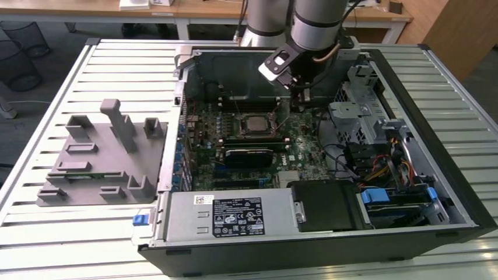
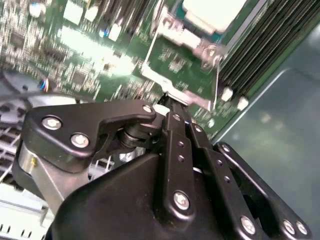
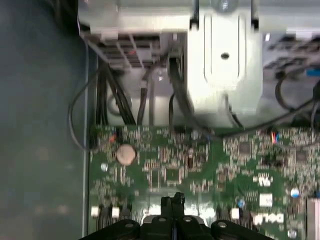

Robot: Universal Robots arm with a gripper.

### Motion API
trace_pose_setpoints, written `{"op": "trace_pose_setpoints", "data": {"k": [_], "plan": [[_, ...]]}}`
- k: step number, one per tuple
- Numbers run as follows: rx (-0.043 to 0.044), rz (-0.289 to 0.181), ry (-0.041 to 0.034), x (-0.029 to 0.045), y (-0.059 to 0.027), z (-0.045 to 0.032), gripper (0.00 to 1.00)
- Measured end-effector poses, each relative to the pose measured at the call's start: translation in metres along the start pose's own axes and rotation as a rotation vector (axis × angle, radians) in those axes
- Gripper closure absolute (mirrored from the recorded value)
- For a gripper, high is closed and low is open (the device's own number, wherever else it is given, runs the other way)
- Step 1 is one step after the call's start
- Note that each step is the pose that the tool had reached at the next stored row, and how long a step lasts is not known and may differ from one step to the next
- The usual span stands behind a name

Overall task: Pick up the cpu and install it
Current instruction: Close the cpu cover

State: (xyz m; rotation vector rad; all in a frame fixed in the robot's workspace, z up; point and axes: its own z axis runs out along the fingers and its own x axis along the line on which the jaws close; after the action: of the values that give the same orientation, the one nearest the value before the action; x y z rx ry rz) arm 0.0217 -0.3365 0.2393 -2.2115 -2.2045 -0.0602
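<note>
While the grey plastic fixture block [image 1: 101, 157] stands well off to the exterior view's left of the fingers, the small silvery-white square cpu [image 1: 255, 123] lies flat in its metal-framed motherboard socket [image 2: 186, 39], near the fingertips and below them on that same side. Rightmost, the black gripper [image 1: 300, 96] hovers over the green board [image 3: 200, 165], fingers pinched together and empty; being square, the chip offers no long axis.

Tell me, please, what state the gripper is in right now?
Gripper: closed, holding nothing; the cpu is not in its grasp.
</note>
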Motion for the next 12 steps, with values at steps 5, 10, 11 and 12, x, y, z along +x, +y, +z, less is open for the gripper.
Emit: {"op": "trace_pose_setpoints", "data": {"k": [5,10,11,12], "plan": [[0.0000,0.000,0.0001,-0.0002,-0.0194,0.0027,0.89],[0.0000,-0.001,0.0000,-0.0003,-0.0343,0.0050,0.89],[0.0001,-0.001,-0.0001,-0.0004,-0.0362,0.0054,0.89],[0.0001,-0.001,-0.0001,-0.0004,-0.0378,0.0057,0.89]]}}
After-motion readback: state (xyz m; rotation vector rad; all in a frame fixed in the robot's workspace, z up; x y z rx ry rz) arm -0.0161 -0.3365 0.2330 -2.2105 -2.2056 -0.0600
